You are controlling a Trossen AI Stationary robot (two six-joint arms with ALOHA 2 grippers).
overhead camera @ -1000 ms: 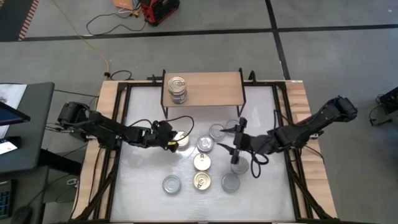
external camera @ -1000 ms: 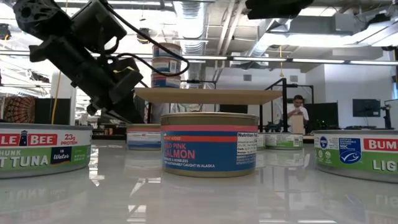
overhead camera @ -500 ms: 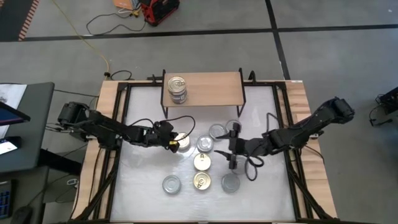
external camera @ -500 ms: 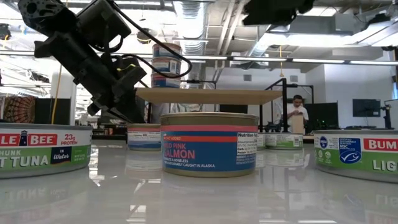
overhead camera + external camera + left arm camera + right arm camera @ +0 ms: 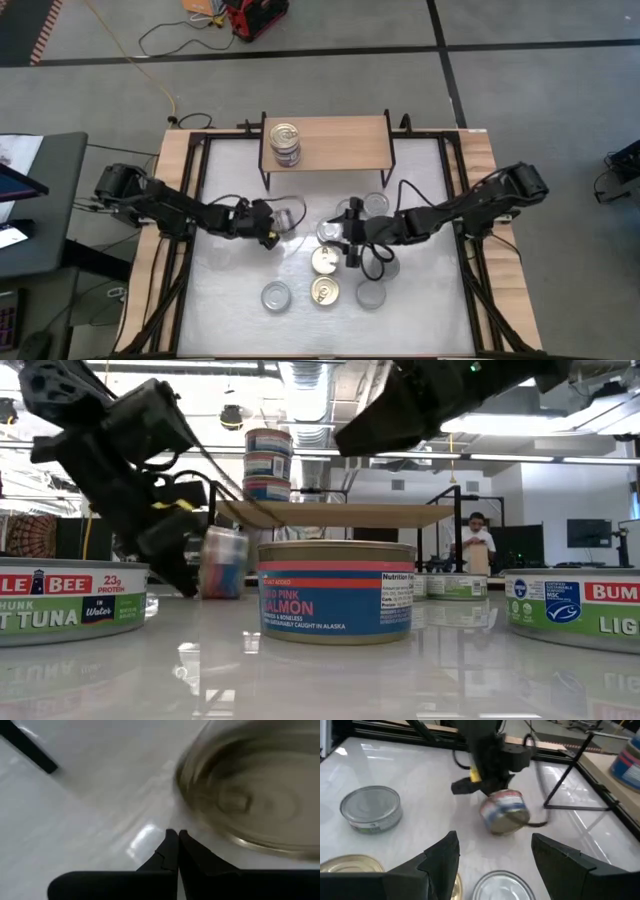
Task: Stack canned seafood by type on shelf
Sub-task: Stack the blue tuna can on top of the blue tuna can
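A can with a blue-and-red label [image 5: 289,215] stands tipped on its rim on the white table, right of my left gripper [image 5: 270,234], which is shut beside it. The right wrist view shows this can [image 5: 504,811] tilted under the left gripper [image 5: 462,786]. My right gripper [image 5: 350,235] hovers open over the loose cans in the table's middle and touches nothing. The shelf [image 5: 345,140] stands at the far edge with a stack of cans [image 5: 286,140] on its left part. My left gripper has its shut fingers [image 5: 175,851] against the tipped can's lower rim [image 5: 186,822], slanting down from the table's left. The can leans on its edge [image 5: 222,565], one flat face toward the table's right. Blur hides the exact spot of touch.
Several flat cans lie around: silver-lidded ones [image 5: 331,230] [image 5: 377,203] [image 5: 276,295] and gold-lidded ones [image 5: 325,260] [image 5: 324,291]. In the low view a salmon can [image 5: 336,592] stands in front. A person [image 5: 478,545] stands far behind the table.
My right gripper has swung toward the table's left and come down, still open, ending over the middle cans. The can beside my left gripper lay flat before; it has tipped up onto its rim. My left gripper has tilted further downward.
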